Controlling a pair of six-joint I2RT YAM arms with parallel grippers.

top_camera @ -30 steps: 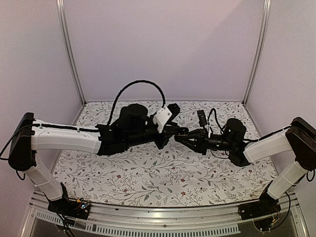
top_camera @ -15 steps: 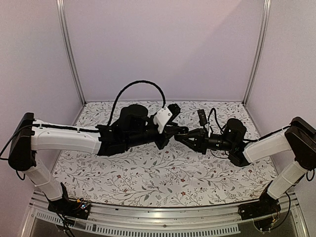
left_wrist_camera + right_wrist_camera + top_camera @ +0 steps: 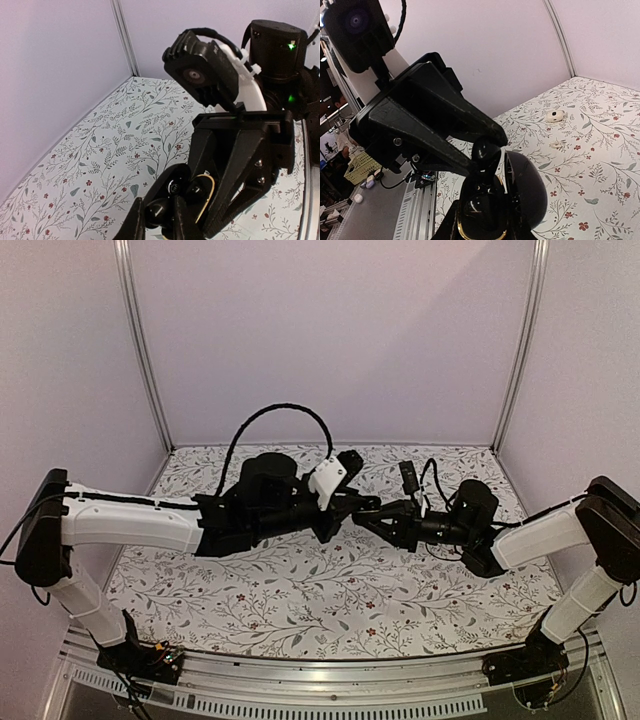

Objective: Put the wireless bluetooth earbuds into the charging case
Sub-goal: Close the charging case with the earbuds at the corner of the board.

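The two grippers meet in mid-air over the middle of the table. My right gripper (image 3: 378, 519) (image 3: 482, 231) is shut on the charging case (image 3: 482, 212), a black shell with a gold rim, its lid (image 3: 526, 192) open. In the left wrist view the case (image 3: 202, 196) sits just beyond my left fingertips. My left gripper (image 3: 362, 506) (image 3: 159, 221) is shut on a black earbud (image 3: 155, 212) (image 3: 486, 150) and holds it at the case's open mouth, touching or nearly touching it. A glossy dark shape lies inside the case; I cannot tell if it is a second earbud.
Two small white pieces (image 3: 554, 116) (image 3: 555, 145) lie on the floral table cover (image 3: 300, 590). Purple walls with metal corner posts (image 3: 140, 350) close in the back and sides. A metal rail (image 3: 300, 680) runs along the near edge.
Barely anything: both grippers stay together at the same spot, with only a slight shift of the arms.
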